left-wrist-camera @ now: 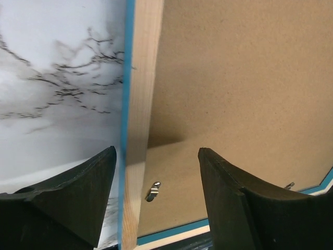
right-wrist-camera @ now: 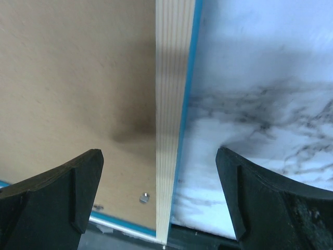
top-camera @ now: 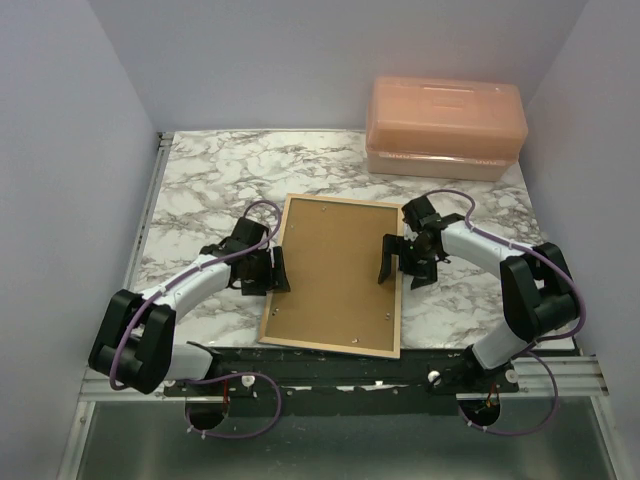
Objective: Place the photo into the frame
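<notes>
Frame (left-wrist-camera: pixel 143 104) rails between open jaws (face-down)

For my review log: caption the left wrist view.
Open left claw poised over a wooden rail of the face-down frame, brown backing board inside.

Plain pale lavender walls (top-camera: pixel 300 60) enclose three sides of a white marble-patterned tabletop (top-camera: pixel 200 190) — grey-veined, softly and evenly lit.

frame (top-camera: pixel 345 202) front: hidden, face-down (blue edge only) | wrist cams: frame cropped | clip (left-wrist-camera: pixel 152 191): blurry
</notes>
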Controlling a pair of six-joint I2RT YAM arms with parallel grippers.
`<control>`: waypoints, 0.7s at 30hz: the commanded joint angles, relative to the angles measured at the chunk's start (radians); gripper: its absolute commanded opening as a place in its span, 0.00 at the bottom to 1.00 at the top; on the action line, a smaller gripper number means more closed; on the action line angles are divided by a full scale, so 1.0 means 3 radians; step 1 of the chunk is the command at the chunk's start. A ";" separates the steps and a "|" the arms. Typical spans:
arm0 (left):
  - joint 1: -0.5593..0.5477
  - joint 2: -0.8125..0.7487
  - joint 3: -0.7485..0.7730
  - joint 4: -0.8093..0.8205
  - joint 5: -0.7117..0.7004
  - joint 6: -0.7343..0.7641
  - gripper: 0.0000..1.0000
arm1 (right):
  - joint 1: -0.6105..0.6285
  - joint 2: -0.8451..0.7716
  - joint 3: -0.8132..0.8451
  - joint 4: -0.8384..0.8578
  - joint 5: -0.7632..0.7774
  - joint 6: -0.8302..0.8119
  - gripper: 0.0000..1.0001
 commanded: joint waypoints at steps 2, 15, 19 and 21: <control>-0.0212 0.0081 -0.0081 0.0326 0.0327 -0.0234 0.65 | 0.0021 0.0021 -0.0159 0.0275 -0.0301 0.0036 1.00; -0.0754 0.0356 0.0271 0.0363 0.0259 -0.0428 0.68 | -0.0417 0.0010 -0.0005 0.0129 -0.0094 -0.0147 1.00; -0.0826 0.0206 0.0215 0.0097 -0.0110 -0.0350 0.75 | -0.0427 0.0031 -0.0041 0.0119 -0.0015 -0.0174 1.00; -0.0885 0.0108 0.0136 0.0035 -0.0220 -0.0339 0.75 | -0.0431 0.0036 -0.0067 0.0141 -0.0044 -0.0172 1.00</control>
